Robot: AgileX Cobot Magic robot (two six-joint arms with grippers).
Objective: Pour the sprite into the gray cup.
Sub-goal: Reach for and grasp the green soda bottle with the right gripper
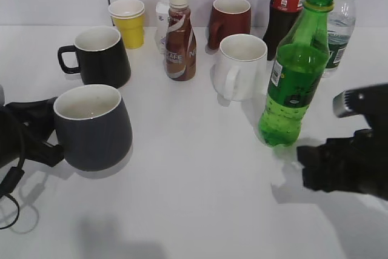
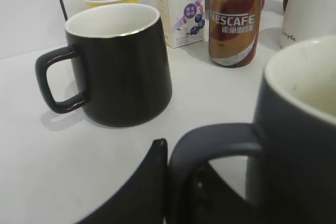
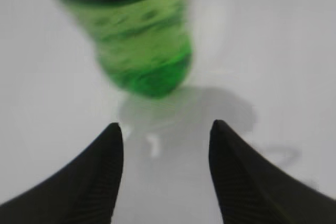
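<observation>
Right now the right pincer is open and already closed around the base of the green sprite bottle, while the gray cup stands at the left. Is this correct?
Not quite. The right pincer is open, but it sits short of the sprite bottle with clear table between them, as the right wrist view shows. The gray cup does stand at the left.

1. Bare surface (image 1: 200, 168) lies open between your gray cup (image 1: 94, 127) and sprite bottle (image 1: 295, 74).
2. The white mug (image 1: 241, 67) and cola bottle (image 1: 285, 10) crowd the sprite bottle's rear.
3. The black mug (image 1: 100, 56) stands close behind the cup.
</observation>
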